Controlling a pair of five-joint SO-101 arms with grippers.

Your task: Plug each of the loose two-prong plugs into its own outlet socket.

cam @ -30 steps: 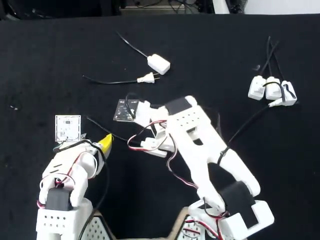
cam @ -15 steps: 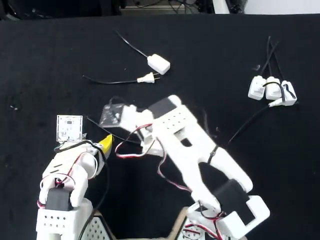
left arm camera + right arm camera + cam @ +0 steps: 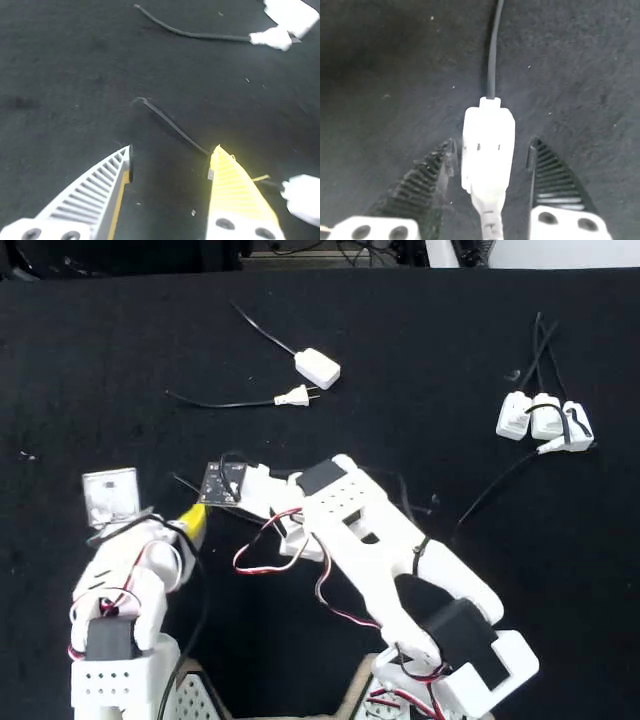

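Now the right arm's black claw [image 3: 492, 142] has swung over toward the left arm, jaws wide around a white plastic plug [image 3: 487, 150] lying on the black table [image 3: 395, 50]. The left yellow-and-white claw [image 3: 172, 148] is wide and empty. Grabbing seems next.

You find no word, number or sign here that can be read. The white connector [image 3: 488, 150] between the open fingers of the right gripper [image 3: 492, 145] bears two small dark marks, but they are not letters. The small dark board [image 3: 222, 483] just ahead of that gripper's wrist, and the pale square board [image 3: 110, 495] just ahead of the left arm's wrist, carry fine marks too small to read.
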